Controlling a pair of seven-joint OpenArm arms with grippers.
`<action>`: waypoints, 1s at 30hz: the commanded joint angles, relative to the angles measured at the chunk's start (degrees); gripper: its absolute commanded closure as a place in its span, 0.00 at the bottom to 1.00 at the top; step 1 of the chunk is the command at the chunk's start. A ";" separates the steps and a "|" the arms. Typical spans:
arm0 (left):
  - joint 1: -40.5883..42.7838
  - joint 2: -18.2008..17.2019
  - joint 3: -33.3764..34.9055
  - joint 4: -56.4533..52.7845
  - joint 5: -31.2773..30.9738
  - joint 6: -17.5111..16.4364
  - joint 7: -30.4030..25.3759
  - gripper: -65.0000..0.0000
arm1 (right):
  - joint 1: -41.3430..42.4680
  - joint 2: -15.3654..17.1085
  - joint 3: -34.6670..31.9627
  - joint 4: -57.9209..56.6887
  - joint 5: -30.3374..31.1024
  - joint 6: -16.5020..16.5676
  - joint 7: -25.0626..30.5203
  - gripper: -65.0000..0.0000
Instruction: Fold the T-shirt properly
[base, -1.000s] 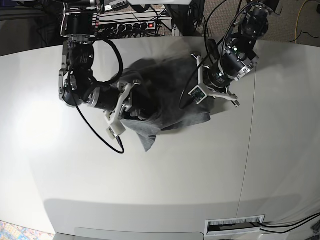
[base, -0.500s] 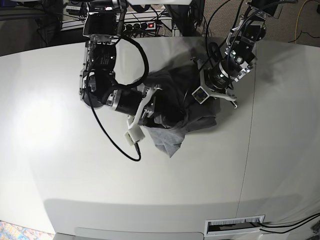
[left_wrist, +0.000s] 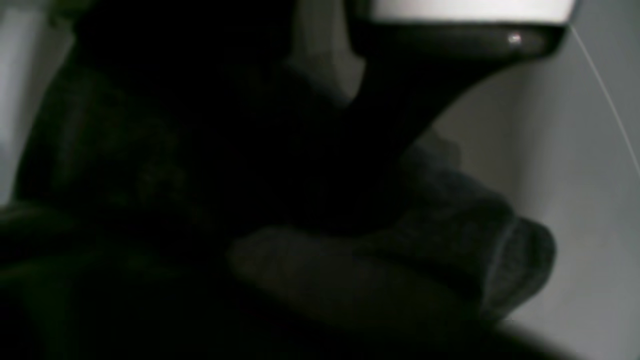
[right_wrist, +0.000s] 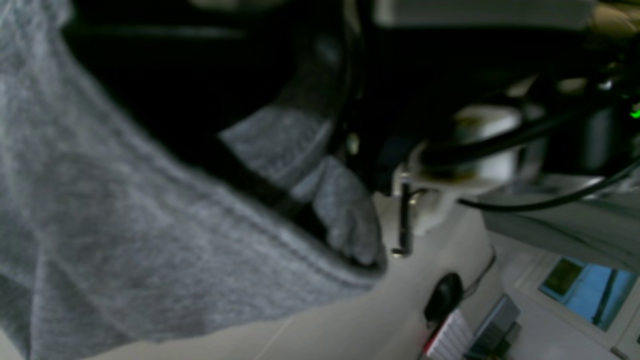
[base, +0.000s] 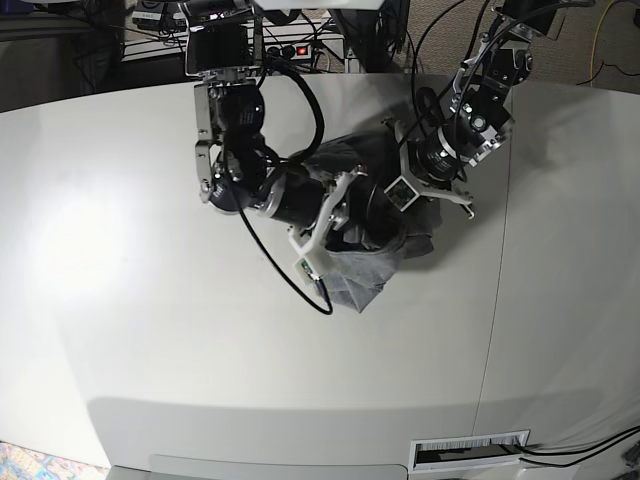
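Both pincers, right and left, sit buried in the bunched T-shirt on the tabletop, their grip impossible to tell

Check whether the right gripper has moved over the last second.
Yes. The right gripper has swept toward the table seam, dragging the T-shirt closer to the left gripper.

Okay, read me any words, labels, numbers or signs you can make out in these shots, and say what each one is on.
No legible text in any view.
T-shirt: plain grey, no print.
Small square tag by the left gripper: too small to read.
White slotted plate at the table's near edge: a barcode-like pattern, unreadable.
Striped item low in the right wrist view: blurred, unreadable.
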 joint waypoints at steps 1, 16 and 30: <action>-0.15 -0.31 -0.11 0.13 0.87 -0.15 1.77 1.00 | 1.14 -0.42 -0.20 0.83 1.92 0.52 2.21 1.00; 0.00 -0.33 -1.60 14.34 3.28 5.31 12.48 0.81 | 1.16 -0.57 -0.22 0.83 6.27 0.52 0.31 0.81; 9.64 -0.48 -12.02 19.74 2.62 3.69 9.62 0.81 | 2.23 -2.62 -1.53 0.83 8.98 0.52 -1.09 0.81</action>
